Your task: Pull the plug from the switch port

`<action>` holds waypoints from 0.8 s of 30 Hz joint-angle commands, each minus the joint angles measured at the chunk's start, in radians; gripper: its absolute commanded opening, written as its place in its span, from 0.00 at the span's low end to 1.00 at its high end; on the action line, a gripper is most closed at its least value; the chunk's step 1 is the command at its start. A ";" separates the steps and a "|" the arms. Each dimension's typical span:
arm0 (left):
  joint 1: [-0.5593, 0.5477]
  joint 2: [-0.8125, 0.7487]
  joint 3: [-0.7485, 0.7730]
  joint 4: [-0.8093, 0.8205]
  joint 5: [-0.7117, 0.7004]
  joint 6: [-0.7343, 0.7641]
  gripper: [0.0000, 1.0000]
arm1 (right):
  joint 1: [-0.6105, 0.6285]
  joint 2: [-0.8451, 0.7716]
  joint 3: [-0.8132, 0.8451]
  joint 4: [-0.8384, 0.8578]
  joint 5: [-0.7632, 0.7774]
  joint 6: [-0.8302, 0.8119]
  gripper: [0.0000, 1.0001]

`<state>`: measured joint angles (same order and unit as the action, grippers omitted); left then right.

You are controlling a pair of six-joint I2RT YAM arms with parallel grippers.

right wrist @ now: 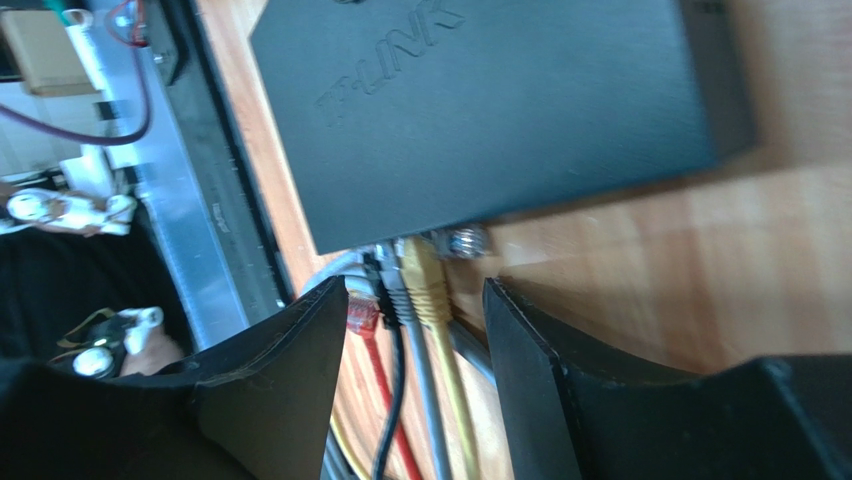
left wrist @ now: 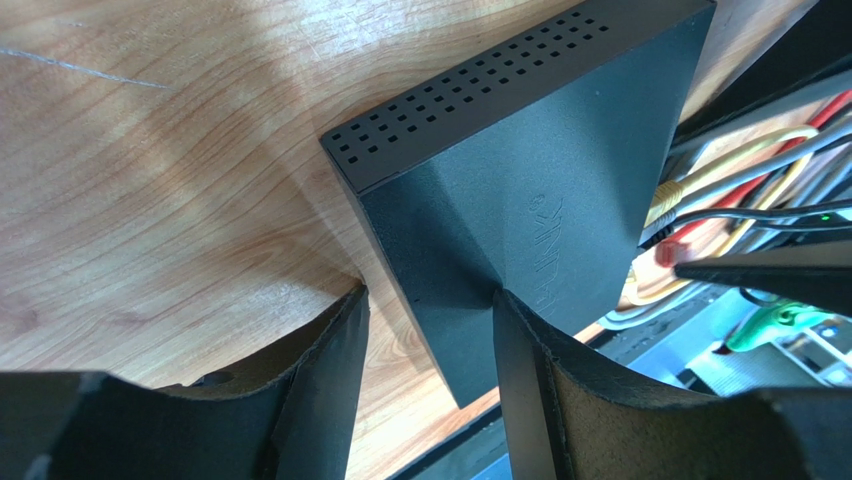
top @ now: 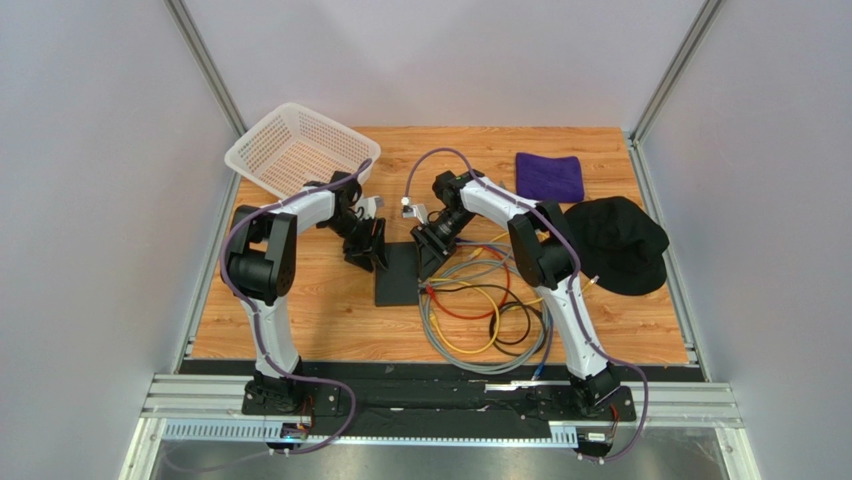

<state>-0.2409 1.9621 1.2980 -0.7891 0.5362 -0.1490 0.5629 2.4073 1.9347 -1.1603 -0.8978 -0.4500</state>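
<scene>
- Switch (top: 398, 275) lying flat at mid-bench (top: 340, 330) between the two arms. Its plugs sit in a row along the right edge, and the cables (top: 480, 310) coil from there toward the near edge.
- Right jaws released, straddling the red plug (right wrist: 362, 315), black plug, grey plug and yellow plug (right wrist: 425, 285) with a gap on either side; nothing is grasped.
- Left jaws released over the switch's opposite corner, one finger above the lid and the other over bare bench just beside the edge. Whether they bear down on it cannot be told.
- Hazard: several plugs lie between the right jaws, so closing here would likely clamp more than one or pinch a neighbouring cable.
- Hazard: a plug that stays latched would drag the whole switch along unless the left arm pins it.
- Obstruction: the cable coil lies beneath the right arm and may snag a withdrawal.
- Surroundings: basket (top: 295, 150), purple cloth (top: 550, 177) and black cap (top: 618, 243) lie well apart, none in the way.
</scene>
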 commanded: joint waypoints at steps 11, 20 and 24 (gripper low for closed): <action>-0.014 0.038 -0.009 0.017 0.010 -0.023 0.57 | 0.020 0.105 0.018 -0.032 -0.085 0.019 0.53; -0.020 0.035 -0.011 0.019 0.007 -0.014 0.57 | 0.002 0.150 0.041 0.011 -0.084 0.088 0.48; -0.023 0.031 -0.014 0.022 0.001 -0.011 0.57 | 0.000 0.156 0.038 0.025 -0.067 0.094 0.38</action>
<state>-0.2443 1.9732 1.2976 -0.7879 0.5632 -0.1726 0.5510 2.5103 1.9629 -1.2198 -1.0424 -0.3496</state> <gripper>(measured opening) 0.568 0.412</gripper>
